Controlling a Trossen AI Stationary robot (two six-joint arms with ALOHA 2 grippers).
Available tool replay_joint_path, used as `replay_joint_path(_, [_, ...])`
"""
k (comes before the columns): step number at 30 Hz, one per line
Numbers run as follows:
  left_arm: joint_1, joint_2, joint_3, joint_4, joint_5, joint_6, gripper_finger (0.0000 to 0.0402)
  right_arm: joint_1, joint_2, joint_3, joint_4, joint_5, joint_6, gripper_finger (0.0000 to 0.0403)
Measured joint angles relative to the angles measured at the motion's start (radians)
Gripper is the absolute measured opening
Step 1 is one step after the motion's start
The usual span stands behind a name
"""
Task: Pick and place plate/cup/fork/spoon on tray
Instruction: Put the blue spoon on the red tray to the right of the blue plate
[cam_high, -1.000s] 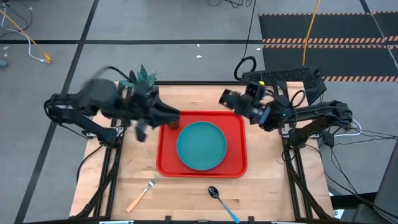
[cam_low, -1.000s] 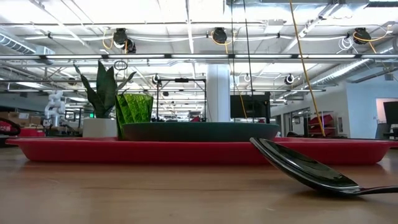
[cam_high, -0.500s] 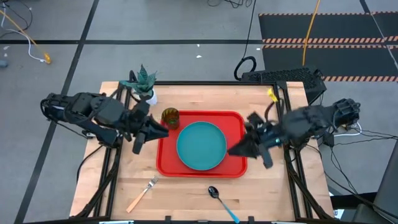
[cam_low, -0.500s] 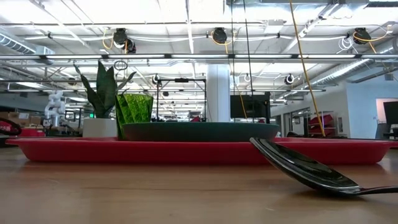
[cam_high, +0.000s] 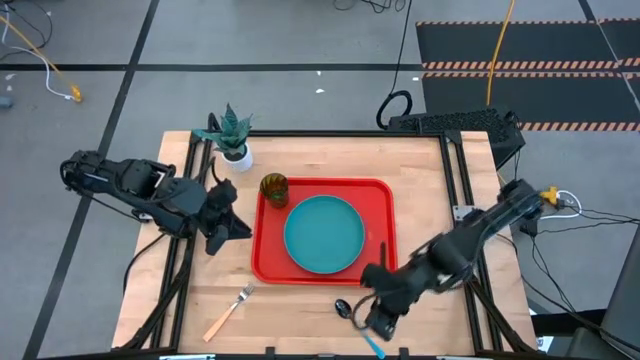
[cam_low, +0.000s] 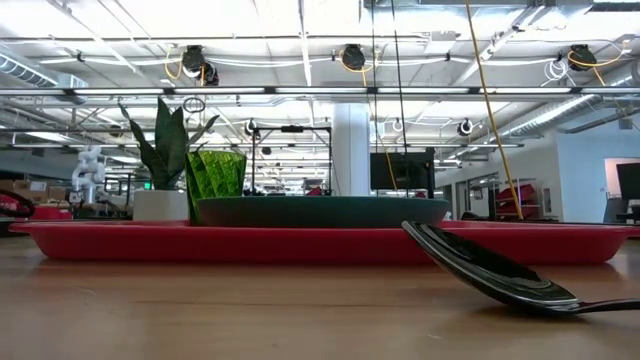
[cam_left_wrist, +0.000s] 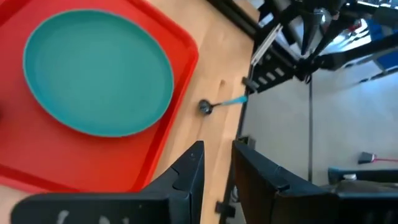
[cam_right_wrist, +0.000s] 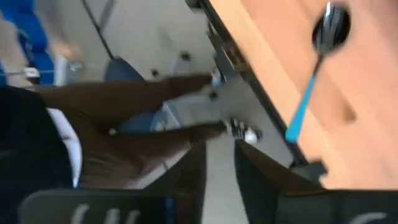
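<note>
- tray (cam_high: 385, 268) showing red, plain
- plate (cam_high: 324, 234) showing teal, unpatterned
- cup (cam_high: 274, 189) showing translucent olive-amber from above, glowing green in the low view
- fork (cam_high: 229, 312) wearing orange-tan handle, silver tines
- spoon (cam_left_wrist: 219, 104) wearing light blue handle, dark shiny bowl
- table (cam_high: 300, 330) showing pale wood grain
- plant (cam_high: 229, 127) showing green leaves in white pot
- both arms showing dark

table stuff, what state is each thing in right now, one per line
plate: flat on the tray
cup: upright in the tray's corner
spoon: lying on the table, off the tray
fork: lying on the table, off the tray
left hand: empty, beside the tray
right hand: empty, next to the spoon
</note>
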Motion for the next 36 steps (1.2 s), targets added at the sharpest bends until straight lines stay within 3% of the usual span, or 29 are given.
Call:
replay_joint_path(9, [-0.005,-0.013,-0.088,-0.009,0.000,0.033,0.0083,0.044,0.154,0.000,-0.088,0.062,0.051,0.0204])
replay_joint_path(14, [0.004,-0.011,-0.091,-0.026,0.000,0.056,0.0083,0.063,0.259,0.000,-0.110,0.076,0.031,0.0242])
replay_joint_path(23, [0.047,-0.033,-0.091,-0.046,-0.002,0.083,0.0083,0.080,0.424,-0.001,-0.101,0.024,0.063,0.0247])
replay_joint_path(36, [0.084,-0.078,-0.091,-0.045,-0.002,0.093,0.0083,0.075,0.491,-0.020,-0.087,0.104,0.090,0.0235])
